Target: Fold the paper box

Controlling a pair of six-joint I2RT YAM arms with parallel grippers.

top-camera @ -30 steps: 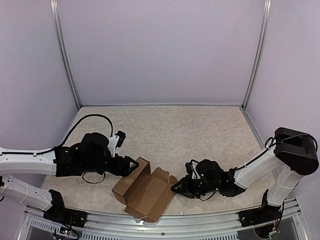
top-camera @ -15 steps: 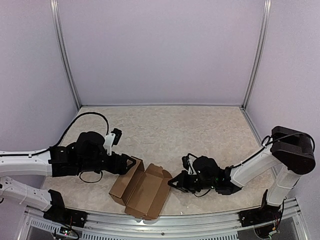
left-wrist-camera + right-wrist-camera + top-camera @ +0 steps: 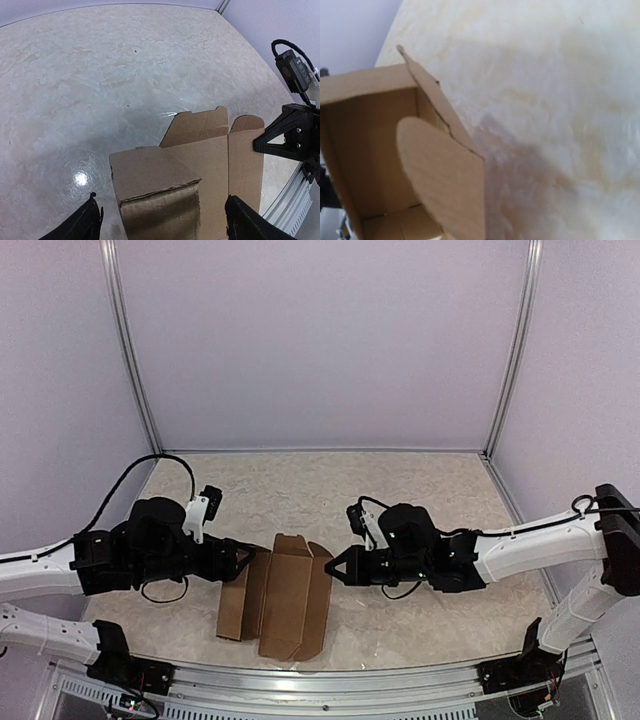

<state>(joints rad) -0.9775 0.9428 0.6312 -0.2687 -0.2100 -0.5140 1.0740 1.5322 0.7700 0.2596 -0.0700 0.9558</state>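
The paper box (image 3: 275,595) is a brown cardboard piece, partly folded, lying lengthwise near the table's front edge with its side panels raised. My left gripper (image 3: 252,558) is at its left side. In the left wrist view the gripper (image 3: 161,227) is open, with the box's near folded panel (image 3: 150,172) between its spread fingers (image 3: 82,226) and touching neither. My right gripper (image 3: 335,569) has its tip at the box's right flap, as the left wrist view (image 3: 260,142) also shows. The right wrist view shows the box's inside (image 3: 375,150) and a rounded flap (image 3: 445,180) close up. That gripper's own fingers are hidden there.
The beige table (image 3: 400,500) is walled by lilac panels on three sides. A metal rail (image 3: 350,680) runs along the front edge just below the box. The left arm's cable (image 3: 150,465) loops over the table behind it.
The box has swung from a diagonal lie to front-to-back and its panels have closed inward. My right gripper has moved up and left with the box's right edge. My left arm has drawn back slightly.
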